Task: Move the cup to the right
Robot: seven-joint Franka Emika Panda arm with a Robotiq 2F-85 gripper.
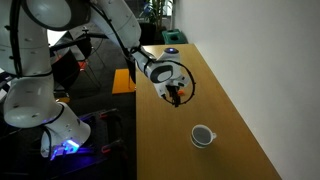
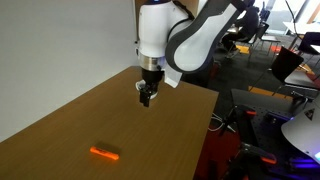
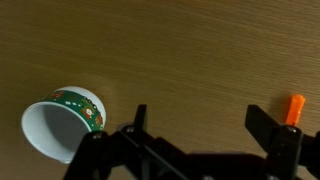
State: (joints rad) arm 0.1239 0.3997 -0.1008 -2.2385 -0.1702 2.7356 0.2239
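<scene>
Wrist view, far left: cup (image 3: 62, 125) on the wooden table (image 3: 180, 50), showing a white inside and a green patterned outer wall. It sits just outside the nearest finger (image 3: 139, 118). The gripper (image 3: 200, 135) is spread wide with nothing between its fingers. Far right: small orange object (image 3: 296, 108) just past the other finger.

In an exterior view the gripper (image 1: 176, 95) hangs over the table, apart from the cup (image 1: 203, 135), which stands upright. In an exterior view the orange object (image 2: 104, 153) lies flat, with the gripper (image 2: 146, 97) beyond it.
</scene>
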